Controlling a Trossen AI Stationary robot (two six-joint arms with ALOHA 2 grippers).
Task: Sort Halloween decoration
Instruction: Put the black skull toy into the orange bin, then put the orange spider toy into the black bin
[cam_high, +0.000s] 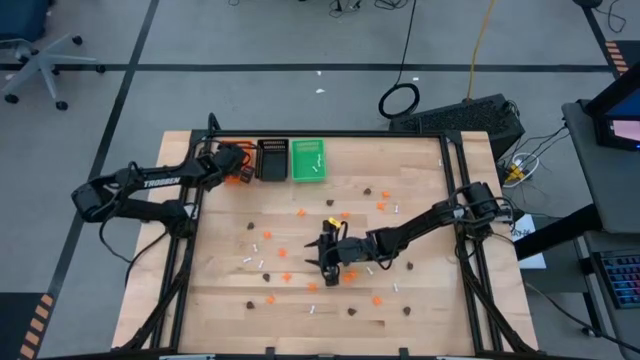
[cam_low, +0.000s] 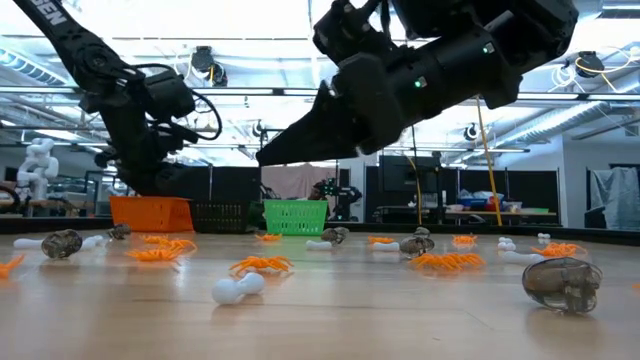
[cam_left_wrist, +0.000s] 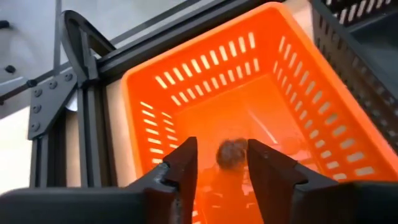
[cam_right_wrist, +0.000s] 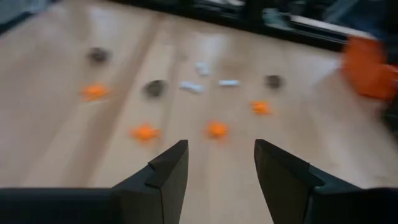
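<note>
My left gripper (cam_left_wrist: 221, 146) hangs open over the orange tray (cam_left_wrist: 186, 93) at the table's far left corner (cam_high: 232, 165). A blurred dark brown blob (cam_left_wrist: 231, 152) shows in the gap between its fingers, over the tray's floor. My right gripper (cam_right_wrist: 217, 149) stands open and holds nothing, a little above the table's middle (cam_high: 330, 255), pointing toward the left edge. Orange blobs (cam_high: 301, 213), brown blobs (cam_high: 367, 190) and white sticks (cam_high: 258, 244) lie scattered on the wooden table.
A black tray (cam_high: 272, 160) and a green tray (cam_high: 308, 160) stand beside the orange one along the far edge. A black metal frame (cam_high: 448, 150) borders the table. In the low view a brown blob (cam_low: 560, 283) and a white stick (cam_low: 238, 287) lie near the front.
</note>
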